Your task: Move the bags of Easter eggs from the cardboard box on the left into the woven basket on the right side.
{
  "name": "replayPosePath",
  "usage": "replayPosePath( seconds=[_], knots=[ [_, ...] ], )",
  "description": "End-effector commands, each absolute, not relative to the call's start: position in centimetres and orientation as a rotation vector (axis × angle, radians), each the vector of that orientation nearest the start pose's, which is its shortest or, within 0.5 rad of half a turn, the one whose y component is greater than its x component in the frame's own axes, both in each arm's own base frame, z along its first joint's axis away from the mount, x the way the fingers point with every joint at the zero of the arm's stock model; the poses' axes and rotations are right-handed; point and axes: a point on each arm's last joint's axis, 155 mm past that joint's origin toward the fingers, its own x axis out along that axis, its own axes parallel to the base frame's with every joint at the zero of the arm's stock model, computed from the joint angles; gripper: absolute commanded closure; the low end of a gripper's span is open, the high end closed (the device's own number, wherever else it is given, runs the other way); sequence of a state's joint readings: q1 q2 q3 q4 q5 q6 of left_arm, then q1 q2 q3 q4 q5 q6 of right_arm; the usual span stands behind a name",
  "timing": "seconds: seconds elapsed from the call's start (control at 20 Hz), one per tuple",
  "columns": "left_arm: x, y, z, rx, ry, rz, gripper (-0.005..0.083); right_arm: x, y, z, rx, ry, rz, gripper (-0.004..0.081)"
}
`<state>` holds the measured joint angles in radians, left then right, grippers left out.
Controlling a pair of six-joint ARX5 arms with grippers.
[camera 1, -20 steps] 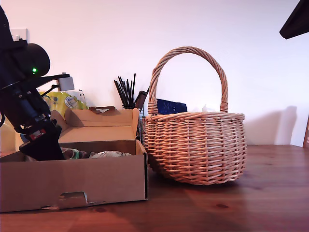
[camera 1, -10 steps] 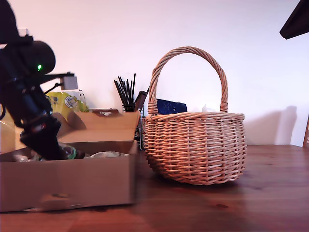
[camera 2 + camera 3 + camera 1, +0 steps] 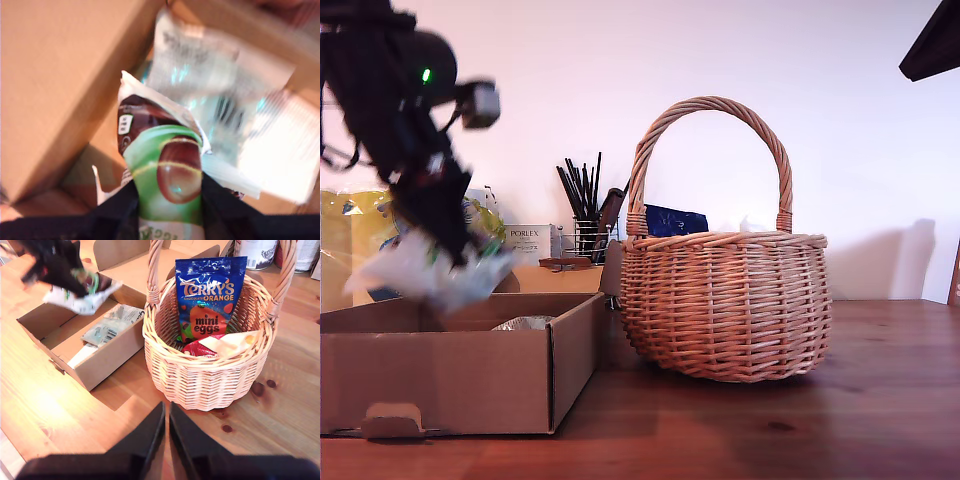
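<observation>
My first gripper [image 3: 450, 240] hangs above the cardboard box [image 3: 440, 375] at the exterior view's left, shut on a white-and-green bag of eggs [image 3: 170, 175] that dangles blurred over the box [image 3: 425, 275]. Another pale bag [image 3: 107, 327] lies inside the box. The woven basket [image 3: 725, 310] stands to the exterior view's right of the box and holds the dark blue Terry's bag [image 3: 210, 295] and a red-and-cream bag [image 3: 210, 347]. My second gripper [image 3: 166, 412] hovers high over the table, apart from the basket, shut on nothing.
Behind the box stand a yellow kitchen-towel pack [image 3: 350, 225], a white Porlex box [image 3: 528, 242] and a wire holder of black sticks [image 3: 582, 195]. A tin [image 3: 257, 252] stands beyond the basket. The wooden table [image 3: 800, 430] runs on toward the exterior view's right.
My first gripper has risen out of the box with the white-and-green bag. The box has shifted toward the exterior view's left and its lid has dropped back.
</observation>
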<state>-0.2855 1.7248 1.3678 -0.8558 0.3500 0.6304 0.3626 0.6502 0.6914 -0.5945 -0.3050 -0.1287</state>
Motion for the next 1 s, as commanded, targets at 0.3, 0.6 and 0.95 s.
replayPosePath(
  seconds=[0.3,0.6,0.95],
  knots=[
    [30.4,-26.6,16.9,0.273,0.943,-1.283,0.0617,22.2,14.5,20.4,-0.137,0.521,0.693,0.0782],
    [28.2,-35.4,20.6,0.348,0.665,-1.453,0.0617,22.2,14.5,20.4,-0.139,0.52,0.692,0.0782],
    [36.1,-40.1,23.9,0.548,0.294,-1.055,0.0616,22.2,14.5,20.4,-0.139,0.52,0.693,0.0782]
  ],
)
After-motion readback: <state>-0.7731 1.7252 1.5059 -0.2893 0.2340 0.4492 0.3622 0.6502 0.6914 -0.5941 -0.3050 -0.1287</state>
